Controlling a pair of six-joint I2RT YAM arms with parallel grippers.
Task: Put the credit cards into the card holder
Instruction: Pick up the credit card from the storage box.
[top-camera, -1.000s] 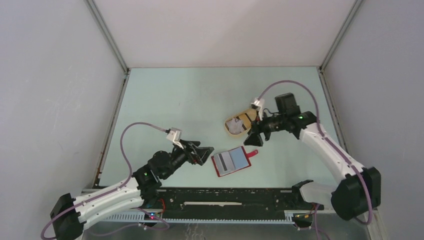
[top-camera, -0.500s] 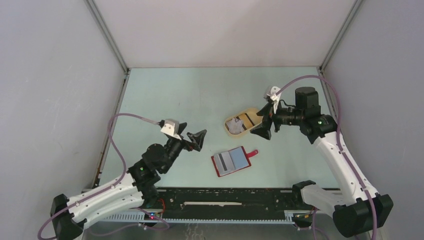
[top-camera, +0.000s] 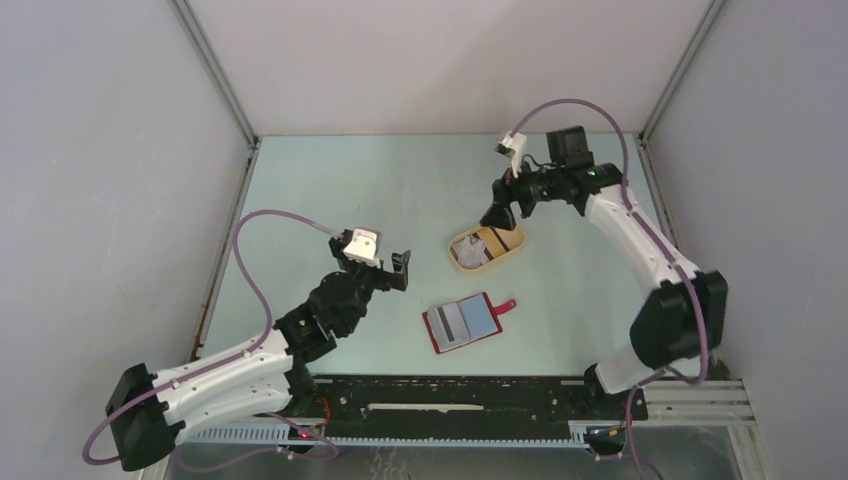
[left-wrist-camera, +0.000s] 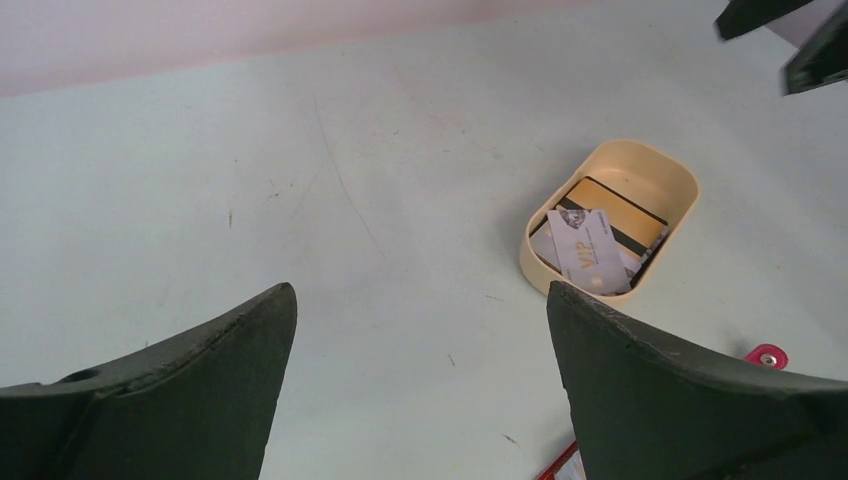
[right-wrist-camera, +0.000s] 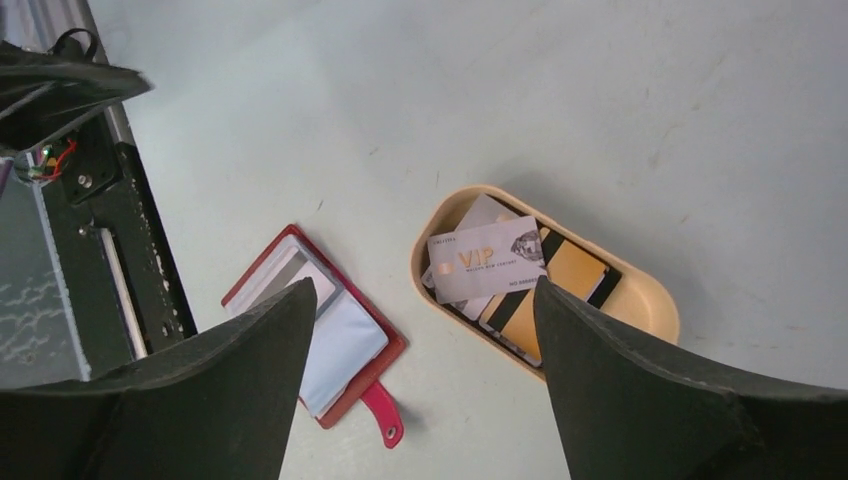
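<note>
The red card holder (top-camera: 463, 322) lies open on the table, pale blue inside, snap tab to the right; it also shows in the right wrist view (right-wrist-camera: 335, 335). Several credit cards (top-camera: 474, 246) lie in the beige oval tray (top-camera: 508, 249), a grey VIP card (right-wrist-camera: 487, 262) on top and a gold card (right-wrist-camera: 565, 275) with a dark stripe under it. My right gripper (top-camera: 504, 208) is open and empty, raised over the tray's far side. My left gripper (top-camera: 378, 268) is open and empty, raised left of the holder. The tray shows in the left wrist view (left-wrist-camera: 678, 180).
The black rail (top-camera: 450, 395) with the arm bases runs along the near edge. White walls close in the table on three sides. The holder's snap tab (left-wrist-camera: 767, 355) shows at the right edge of the left wrist view.
My right gripper has swung from beside the tray's near end up to its far side. My left gripper has drawn back from the holder, left and upward. Holder and tray have not moved.
</note>
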